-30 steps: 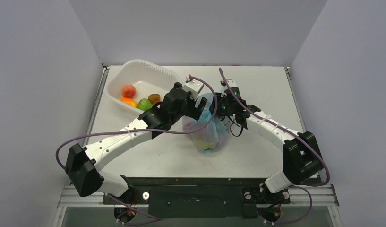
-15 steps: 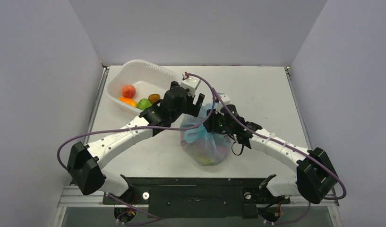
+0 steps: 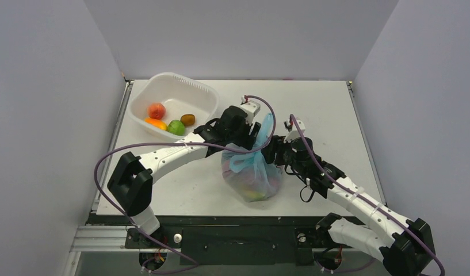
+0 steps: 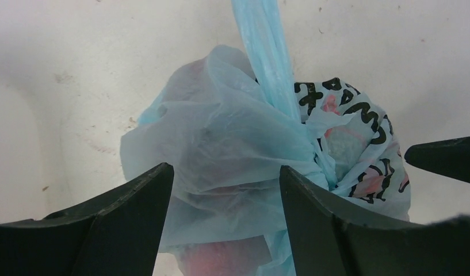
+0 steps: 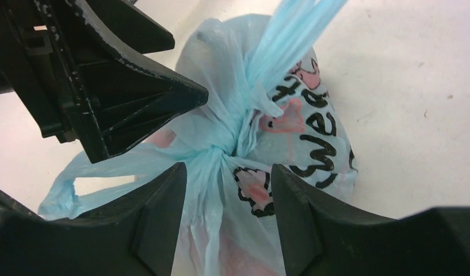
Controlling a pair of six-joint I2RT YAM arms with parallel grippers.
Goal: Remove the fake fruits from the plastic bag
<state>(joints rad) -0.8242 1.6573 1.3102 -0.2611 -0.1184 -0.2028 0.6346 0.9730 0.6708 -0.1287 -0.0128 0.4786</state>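
Reaching in from both sides. W/ left arm [image 3: 169,154] stretched fwd and to the right, elbow bent back near its base, wrist tipped down. Pointing down w/ left gripper [image 3: 248,135], jaws apart, approx. parallel. W/ right arm [image 3: 350,194] extended fwd-left, forearm low, wrist angled toward centre. Aiming right gripper [image 3: 271,154] at the left one, jaws likewise apart. Close together at the tips, no contact seen btwn them; seen in each other's wrist views.

Bag [image 3: 252,175]: thin translucent blue film, crinkly. Tub [image 3: 180,85]: smooth white plastic. Table [image 3: 324,109]: white, matt, scuffed. Left gripper [image 4: 224,175], fingers [image 4: 123,230]: matt black plastic.
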